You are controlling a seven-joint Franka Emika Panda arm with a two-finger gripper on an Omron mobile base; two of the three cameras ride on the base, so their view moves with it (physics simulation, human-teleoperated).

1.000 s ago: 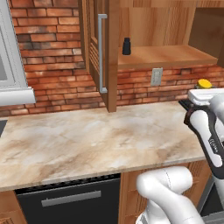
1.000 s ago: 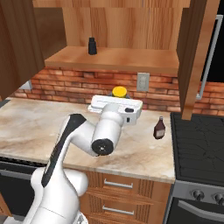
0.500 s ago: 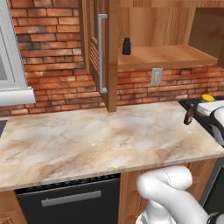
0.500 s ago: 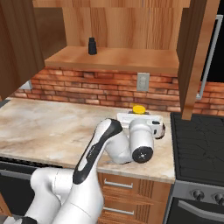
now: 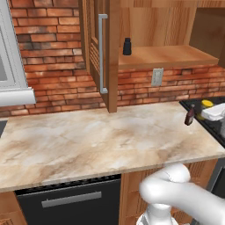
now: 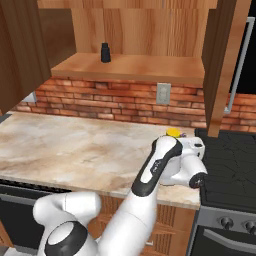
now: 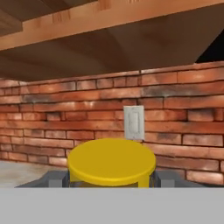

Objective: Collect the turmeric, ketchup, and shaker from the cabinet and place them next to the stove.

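My gripper (image 7: 111, 180) is shut on the turmeric (image 7: 111, 162), whose yellow cap sits between the grey fingers (image 7: 162, 177). In the left base view the turmeric (image 5: 206, 103) hangs low over the stove's (image 5: 210, 127) near edge, just right of the ketchup (image 5: 190, 115), which stands upright on the counter. From the right, the turmeric's cap (image 6: 173, 132) peeks above my white hand beside the stove (image 6: 232, 165). The shaker (image 5: 127, 46) (image 6: 105, 52) stands alone on the cabinet shelf (image 6: 130, 67). The ketchup is hidden behind my arm in the right base view.
The cabinet's slatted door stands open with its grey handle (image 5: 102, 52) over the counter. A wall outlet (image 7: 133, 122) is set in the brick backsplash. A marbled counter (image 5: 88, 140) stretches left, above a black dishwasher front (image 5: 66, 202).
My arm has swung right and down with the turmeric, from mid-counter height to counter level at the stove's edge beside the ketchup. The shaker has not moved.
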